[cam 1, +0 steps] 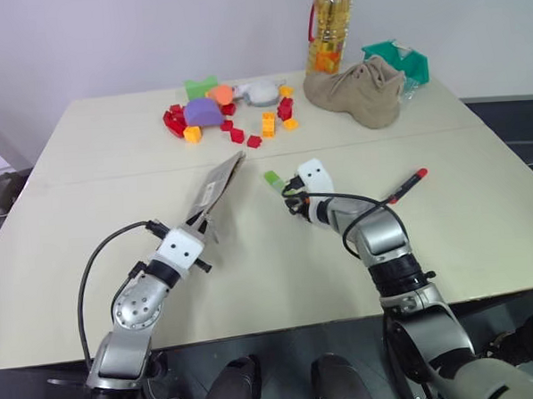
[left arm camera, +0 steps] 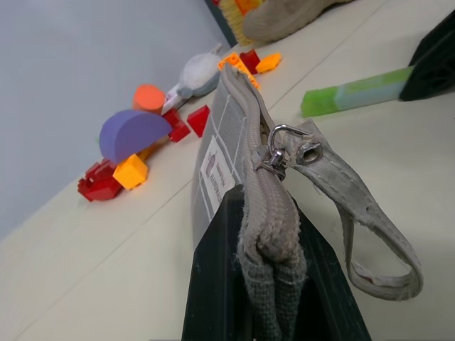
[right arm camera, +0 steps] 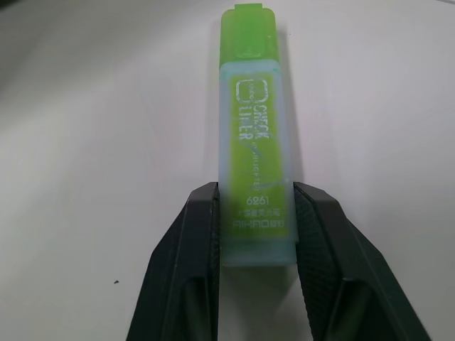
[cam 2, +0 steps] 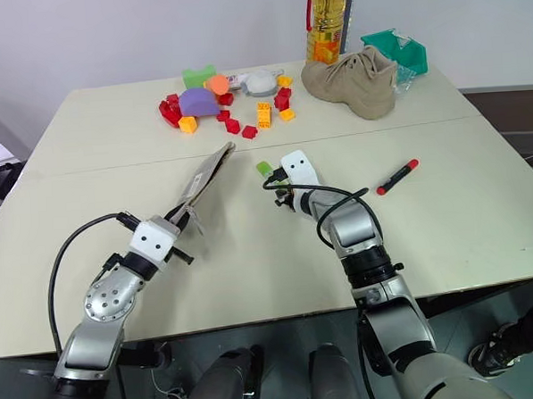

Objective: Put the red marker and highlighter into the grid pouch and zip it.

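The highlighter (right arm camera: 254, 142), light green with a brighter cap, lies on the table (cam 1: 112, 154) just right of the pouch. My right gripper (right arm camera: 256, 202) is closing on the end away from its cap, one finger at each side. The grid pouch (cam 1: 217, 186) stands on its edge and slants up off the table. My left gripper (left arm camera: 266, 234) is shut on the pouch's near end, beside the zipper pull and its cord loop (left arm camera: 355, 213). The red marker (cam 1: 407, 185) lies loose on the table, to the right of my right arm.
Several toy blocks (cam 1: 226, 112) are scattered at the back of the table. A tan shoe (cam 1: 359, 92), an oil bottle (cam 1: 331, 26) and a green box (cam 1: 398, 58) stand at the back right. A seam (cam 1: 113, 176) runs across the tabletop.
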